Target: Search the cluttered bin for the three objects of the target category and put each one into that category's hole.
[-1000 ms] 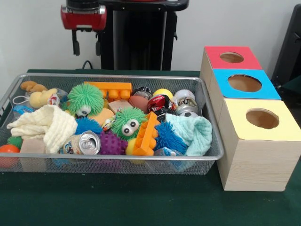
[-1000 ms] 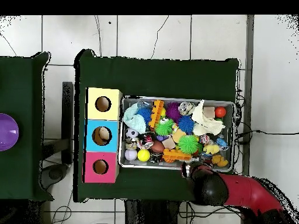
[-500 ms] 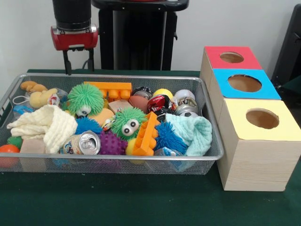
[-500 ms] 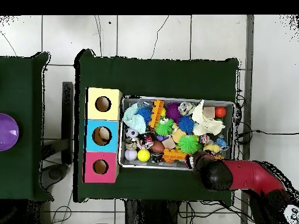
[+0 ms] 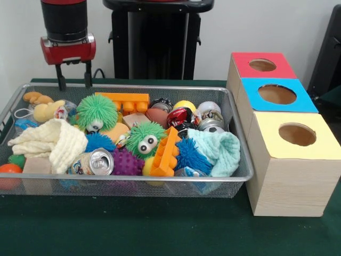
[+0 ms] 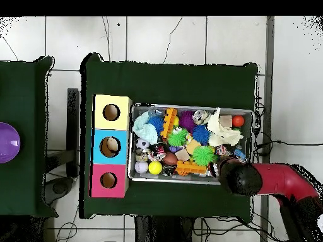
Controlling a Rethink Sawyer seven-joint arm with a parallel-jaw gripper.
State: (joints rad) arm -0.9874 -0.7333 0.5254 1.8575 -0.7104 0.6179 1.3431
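Note:
The wire mesh bin [image 5: 133,179] is full of mixed toys; it also shows in the overhead view [image 6: 189,106]. A white and red crinkly packet [image 5: 63,111] lies beside a yellow plush toy at the far left. A bluish packet [image 5: 22,126] sits at the left wall. Another crinkly packet [image 5: 187,173] lies at the front under a blue spiky ball. My gripper [image 5: 74,81] hangs open and empty just above the bin's far left rim. The yellow-surrounded hole [image 5: 297,134] is in the nearest wooden box, also seen from overhead [image 6: 111,112].
Blue-surrounded [image 5: 277,94] and red-surrounded [image 5: 262,65] holes lie behind the yellow one. In the bin are a silver can [image 5: 98,161], green spiky balls [image 5: 96,111], orange bricks [image 5: 165,152], a cream cloth [image 5: 53,141] and a mint cloth [image 5: 218,152]. The arm [image 6: 277,179] reaches in from the overhead view's right.
The gripper has moved along the bin's far rim to its left end in the front view and come lower. It stays open and empty. Nothing in the bin has moved.

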